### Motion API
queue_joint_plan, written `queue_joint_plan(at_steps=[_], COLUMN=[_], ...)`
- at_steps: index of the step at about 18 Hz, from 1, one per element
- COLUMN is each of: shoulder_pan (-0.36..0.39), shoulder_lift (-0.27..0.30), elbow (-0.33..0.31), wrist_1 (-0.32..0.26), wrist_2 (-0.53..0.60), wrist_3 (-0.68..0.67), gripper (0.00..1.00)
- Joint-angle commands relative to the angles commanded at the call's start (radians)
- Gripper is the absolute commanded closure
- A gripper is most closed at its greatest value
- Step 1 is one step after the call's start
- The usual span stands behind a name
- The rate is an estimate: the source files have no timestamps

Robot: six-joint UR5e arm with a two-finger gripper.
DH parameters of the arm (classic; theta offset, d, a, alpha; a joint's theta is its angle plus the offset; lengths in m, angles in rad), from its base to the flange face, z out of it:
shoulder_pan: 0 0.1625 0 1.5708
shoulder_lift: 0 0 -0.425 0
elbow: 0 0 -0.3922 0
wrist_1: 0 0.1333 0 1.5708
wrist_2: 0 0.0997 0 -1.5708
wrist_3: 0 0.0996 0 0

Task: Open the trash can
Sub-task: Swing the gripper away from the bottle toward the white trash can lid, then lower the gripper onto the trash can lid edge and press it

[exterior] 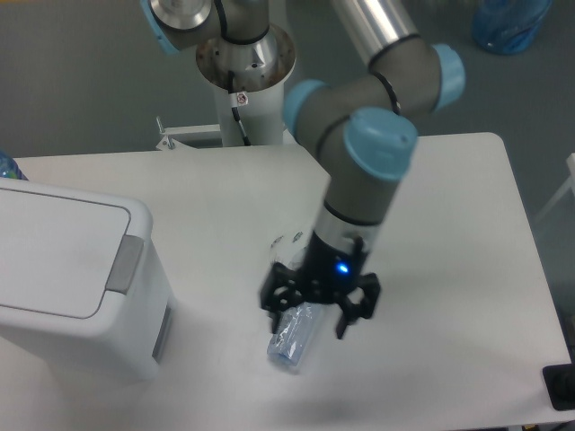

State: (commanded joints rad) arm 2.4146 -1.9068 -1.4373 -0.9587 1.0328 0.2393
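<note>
The trash can (67, 283) is a large white boxy bin at the left of the table, its flat lid down, with a grey push tab (124, 264) on the lid's right edge and a grey strip (163, 332) on its side. My gripper (316, 312) hangs over the middle of the table, well to the right of the bin and not touching it. Its fingers are spread, so it is open and holds nothing. It hovers right over a clear plastic bottle (289, 338) and covers the bottle's upper part.
The crushed clear bottle lies on the white table (449, 269) with a bit of its label (286, 247) showing beside the arm. The robot base (243, 63) stands behind the table. A black object (561, 386) sits at the right front corner.
</note>
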Motion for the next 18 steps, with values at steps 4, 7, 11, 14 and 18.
queue_joint_plan(at_steps=[4,7,11,14,18], shoulder_pan=[-0.015,-0.017,-0.023,-0.058,-0.069], shoulder_lift=[0.057,0.133,0.173,0.154,0.141], elbow=[-0.021,-0.084,-0.095,-0.083,-0.068], wrist_1=[0.009,0.014,0.012,0.081,0.104], wrist_2=[-0.112,-0.177,-0.192,-0.195,-0.166], wrist_3=[0.000,0.017,0.005,0.003,0.020], gripper=[0.00,0.00,0.00,0.00,0.00])
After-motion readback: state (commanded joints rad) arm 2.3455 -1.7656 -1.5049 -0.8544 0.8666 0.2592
